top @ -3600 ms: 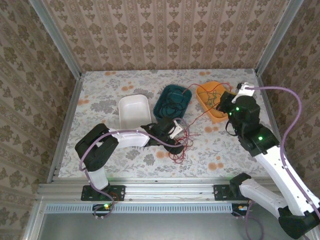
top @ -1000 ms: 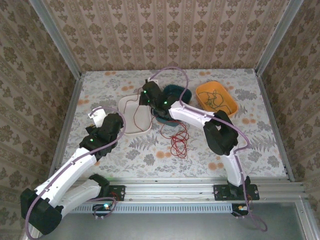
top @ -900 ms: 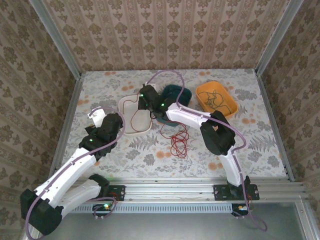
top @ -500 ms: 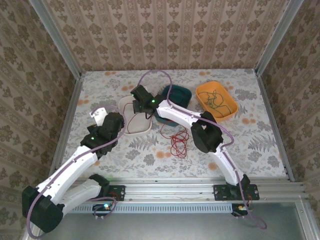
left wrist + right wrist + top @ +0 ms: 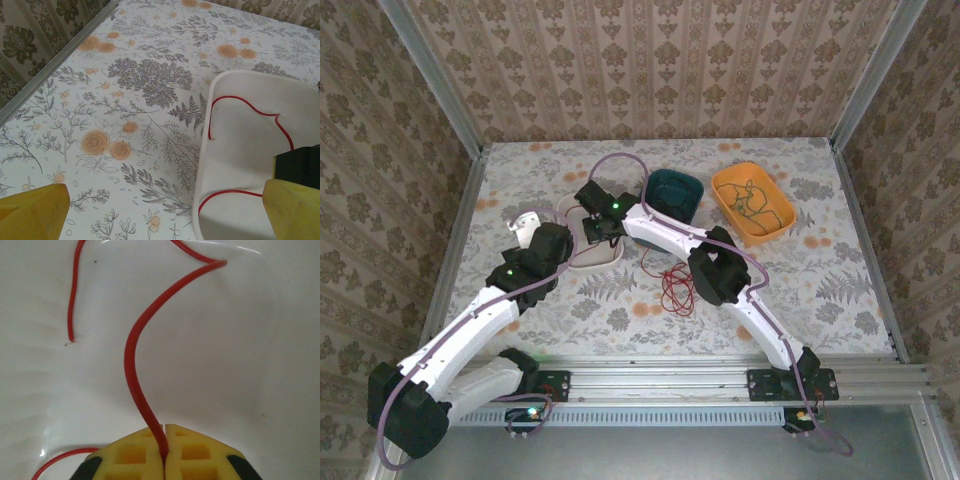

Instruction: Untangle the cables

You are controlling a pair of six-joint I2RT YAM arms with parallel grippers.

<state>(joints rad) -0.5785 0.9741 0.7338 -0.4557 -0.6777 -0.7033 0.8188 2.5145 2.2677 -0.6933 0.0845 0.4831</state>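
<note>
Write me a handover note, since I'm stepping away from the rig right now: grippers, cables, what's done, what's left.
Left gripper: open, empty, hovering beside the white tray.
Right gripper: shut on the red cable, inside that tray.
Done: thin cables lie in the orange tray; part of the red cable lies in the white tray.
Left: red coil on the table.

My right gripper (image 5: 164, 432) swung from orange tray (image 5: 718, 196) at table (image 5: 520, 190) far right corner to white tray (image 5: 240, 80), red cable (image 5: 132, 360) pinched, now trailing inside. My left gripper (image 5: 162, 212) left red tangle (image 5: 675, 290), retreated toward left edge.
</note>
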